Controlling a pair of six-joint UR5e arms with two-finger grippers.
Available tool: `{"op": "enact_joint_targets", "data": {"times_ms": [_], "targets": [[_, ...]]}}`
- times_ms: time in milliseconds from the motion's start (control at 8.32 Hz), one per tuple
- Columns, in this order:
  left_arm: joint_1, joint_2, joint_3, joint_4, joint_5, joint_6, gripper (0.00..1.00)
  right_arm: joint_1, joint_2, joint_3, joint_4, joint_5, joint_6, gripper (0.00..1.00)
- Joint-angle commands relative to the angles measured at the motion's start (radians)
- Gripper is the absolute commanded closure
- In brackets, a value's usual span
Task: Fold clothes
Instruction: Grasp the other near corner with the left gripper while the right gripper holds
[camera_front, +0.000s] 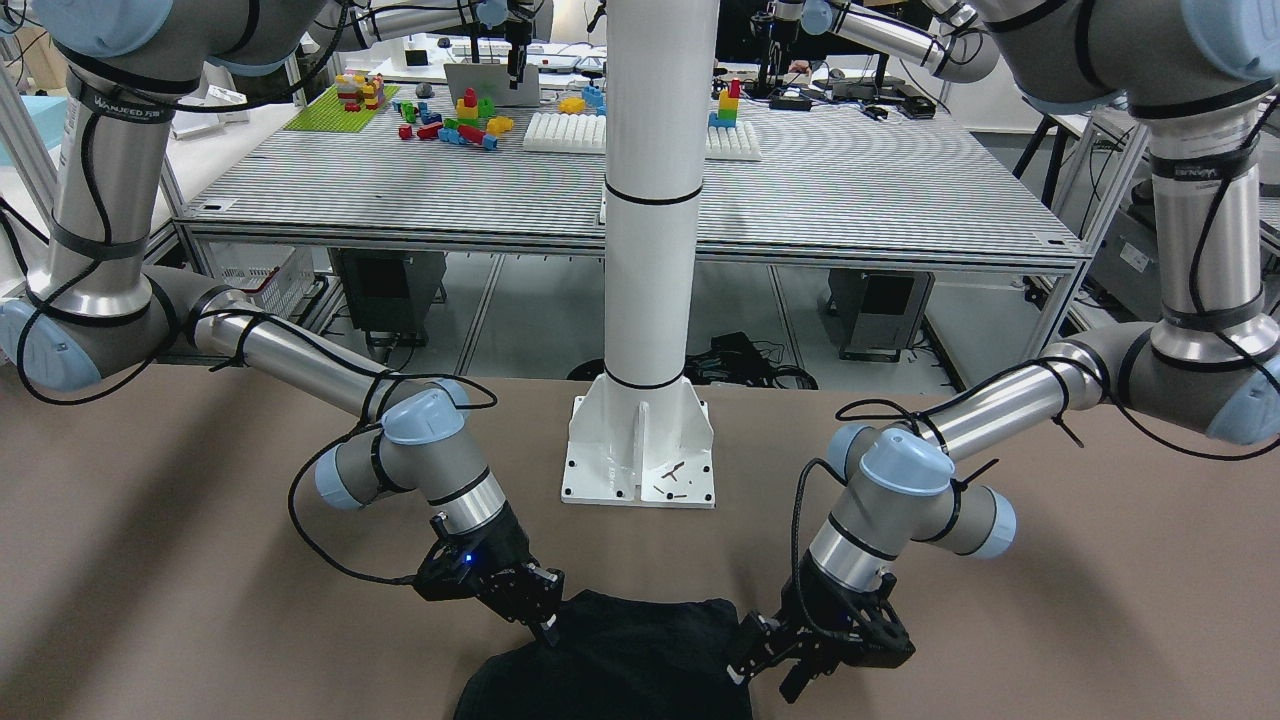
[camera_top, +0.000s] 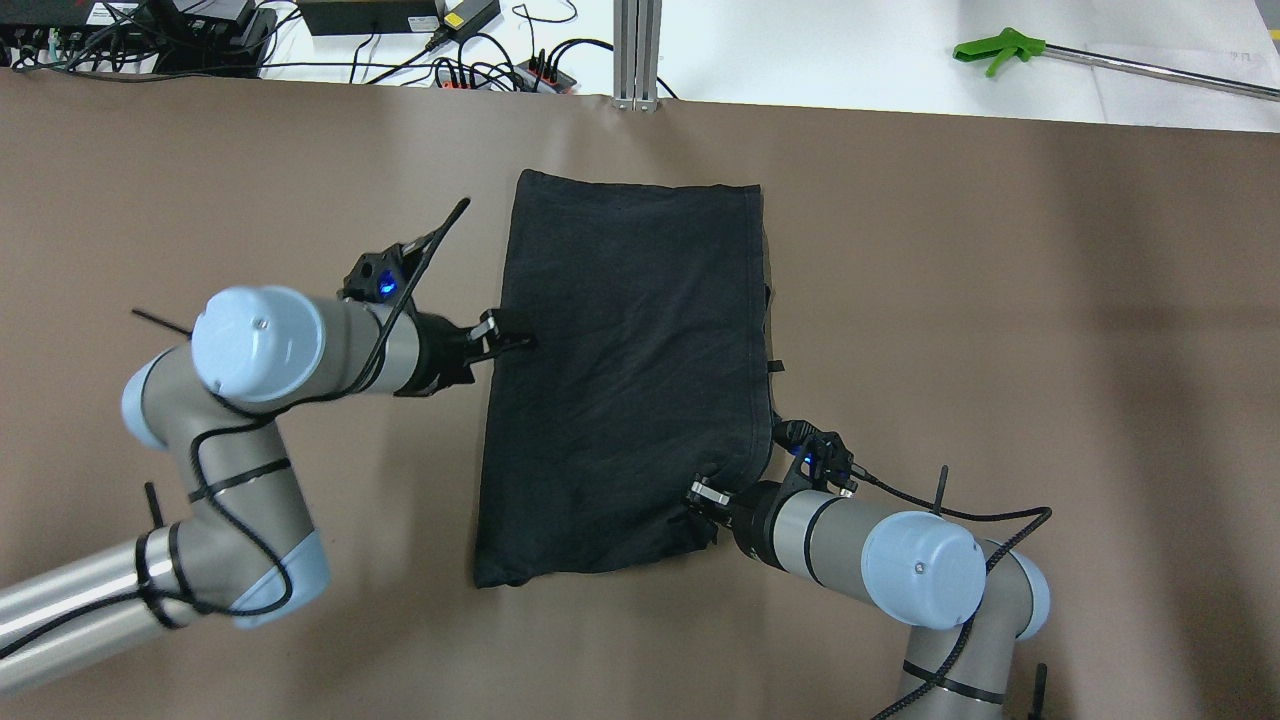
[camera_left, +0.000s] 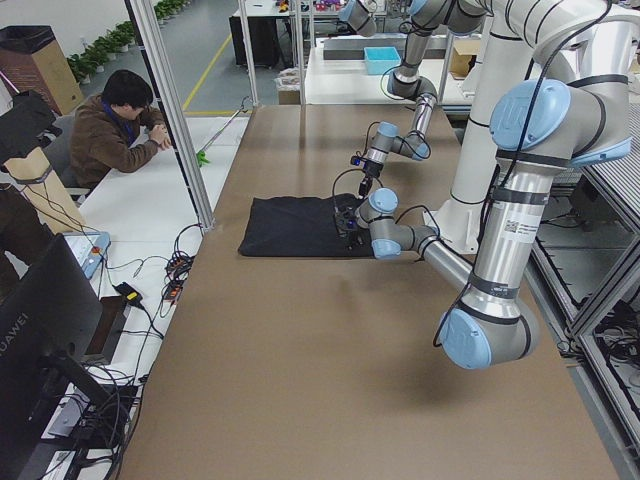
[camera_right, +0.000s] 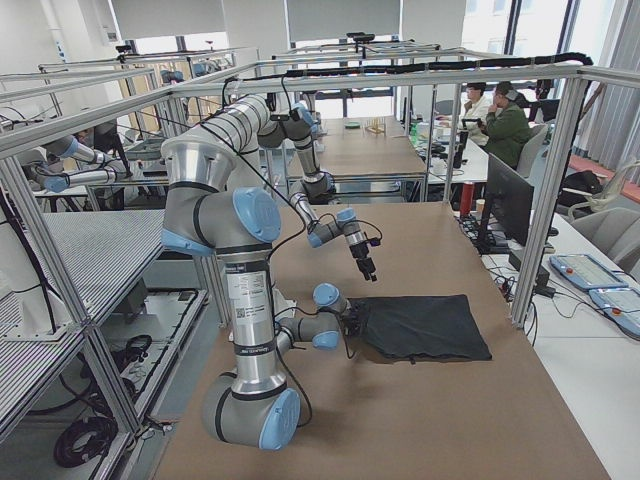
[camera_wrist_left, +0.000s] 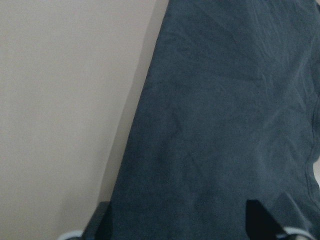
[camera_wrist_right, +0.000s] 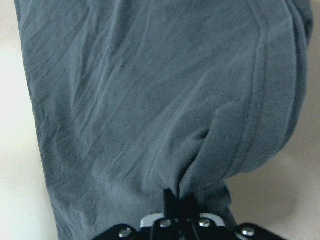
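The clothes (camera_top: 625, 380) are one plain black piece lying flat on the brown bench (camera_top: 1000, 300), roughly in the middle between the two arms. Its long side runs away from the robot. In the front-facing view its near end lies just short of the white pillar base (camera_front: 640, 450), not touching it. A stitched hem runs along the edge on the robot's right, and the surface shows fine creases.

The right pincer (camera_top: 705, 495) sits low at the corner of the fabric nearest the robot, on the right side. Its fingers are pressed together on a pinch of the cloth. The right wrist view shows this best: the material gathers into a small bunched fold that runs straight into the closed fingertips (camera_wrist_right: 177, 200), and the hemmed corner curls round beside them.

The left pincer (camera_top: 510, 340) reaches in from the opposite long edge, about halfway along it. Its fingers stand apart. In the left wrist view the two dark tips (camera_wrist_left: 102, 222) show at the bottom corners with the fabric between them and the bare bench off to the left — nothing is gripped. The tips do not touch the cloth.

At a white table beyond the bench's far side, a person (camera_left: 120, 125) sits. A green-handled tool (camera_top: 1000, 48) lies there too.
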Motion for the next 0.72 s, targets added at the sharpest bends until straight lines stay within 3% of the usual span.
{"op": "enact_joint_targets", "data": {"times_ms": [0,601], "targets": [[0.162,0.095,-0.039,-0.145,0.146,-0.039,0.06,0.0,-0.005,0.006,0.0,-0.007,0.0,1.0],[0.255,0.094,0.0,-0.114,0.246,-0.038,0.06,-0.007,-0.005,0.007,0.0,-0.009,-0.002,1.0]]}}
